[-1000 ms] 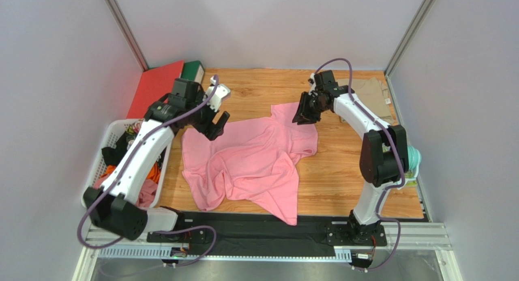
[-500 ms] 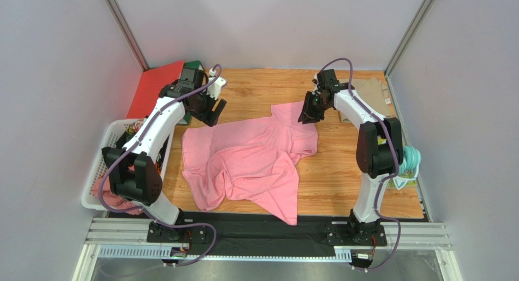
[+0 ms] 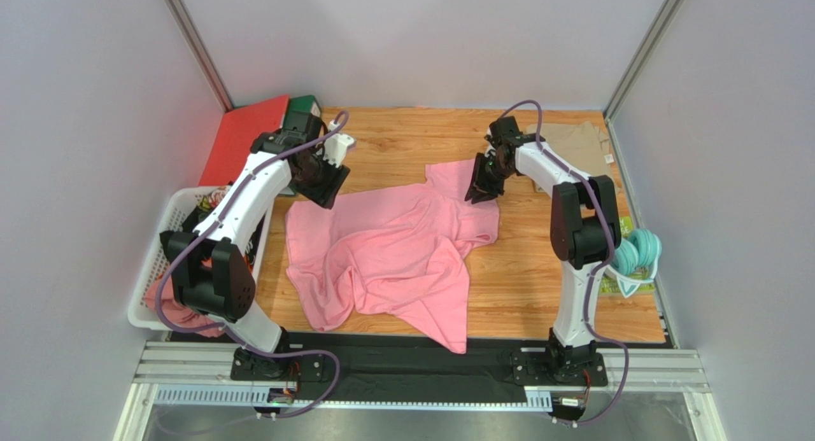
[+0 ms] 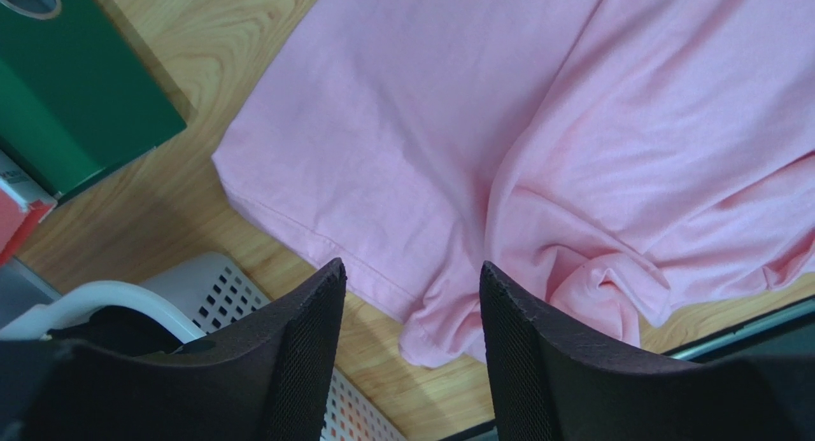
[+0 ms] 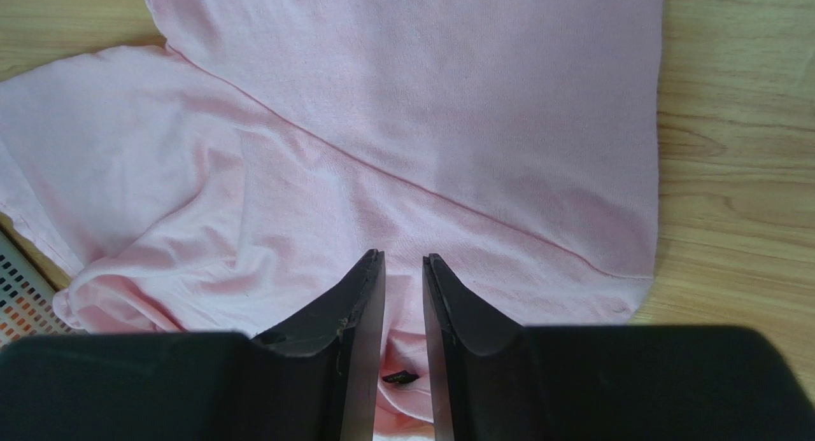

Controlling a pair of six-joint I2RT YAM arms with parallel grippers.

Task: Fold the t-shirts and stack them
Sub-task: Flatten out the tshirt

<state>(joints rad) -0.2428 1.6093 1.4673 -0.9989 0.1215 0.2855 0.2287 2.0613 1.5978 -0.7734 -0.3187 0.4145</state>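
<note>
One pink t-shirt lies crumpled mid-frame on the bench; the khaki t-shirt sits upper right. Left gripper gapes above the pink hem, right gripper nearly together at the collar, grip unclear. Folding and stacking seemingly remain.

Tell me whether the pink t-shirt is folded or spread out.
Spread, not folded: the pink t-shirt lies rumpled across the table with loose creases, no neat folds.

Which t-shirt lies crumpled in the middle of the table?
The pink t-shirt, rumpled and spread wide; the khaki-beige t-shirt lies flat in the far right corner.
</note>
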